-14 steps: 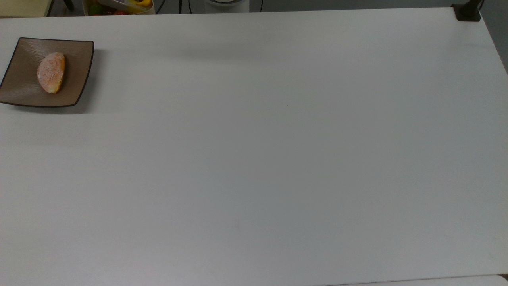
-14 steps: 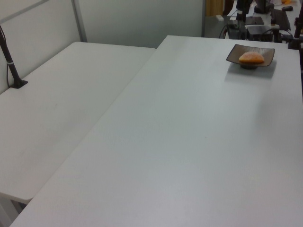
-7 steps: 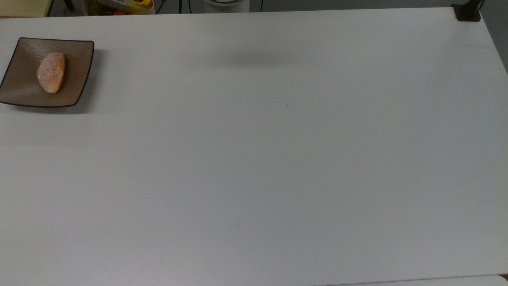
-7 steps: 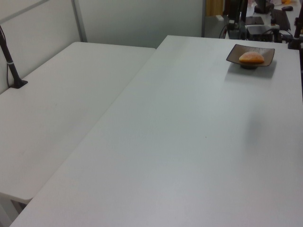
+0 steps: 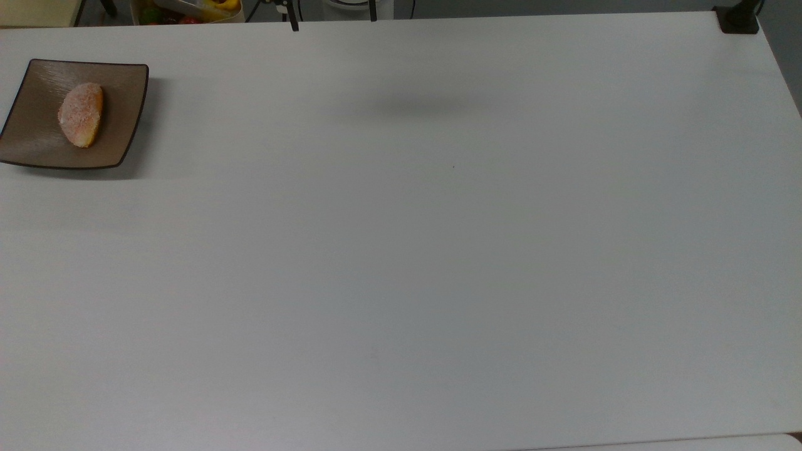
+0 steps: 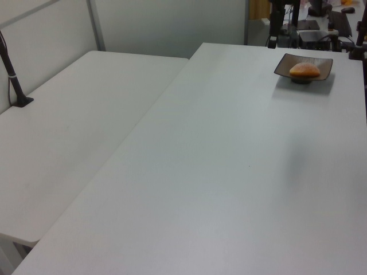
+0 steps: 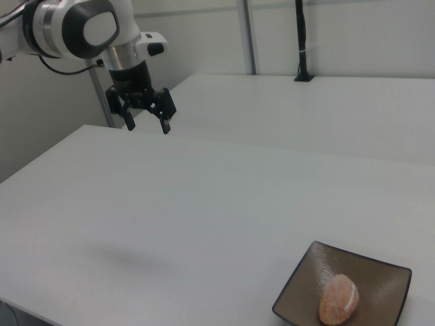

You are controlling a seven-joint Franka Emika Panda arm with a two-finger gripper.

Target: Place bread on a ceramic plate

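The bread [image 5: 81, 114], a small sugary orange-tan roll, lies in the shallow centre of the square brown ceramic plate [image 5: 128, 106] at the top view's far left. Both also show in the left view, bread [image 6: 304, 70] on plate [image 6: 324, 63], and in the right view, bread [image 7: 338, 299] on plate [image 7: 384, 280]. My gripper [image 7: 147, 126] hangs in the air well away from the plate, above the table's far edge in the right view. It is open and holds nothing. Two dark fingertips poke in at the top view's upper edge.
A wide white table [image 5: 438, 263] carries the plate. A second white table [image 6: 74, 126] adjoins it. A black clamped post [image 5: 738, 19] stands at a corner. A bin of colourful items [image 5: 188, 9] sits beyond the table edge.
The gripper's fingertips have come into the top view's upper edge, and its shadow on the table has shifted and darkened. Bread and plate have not moved.
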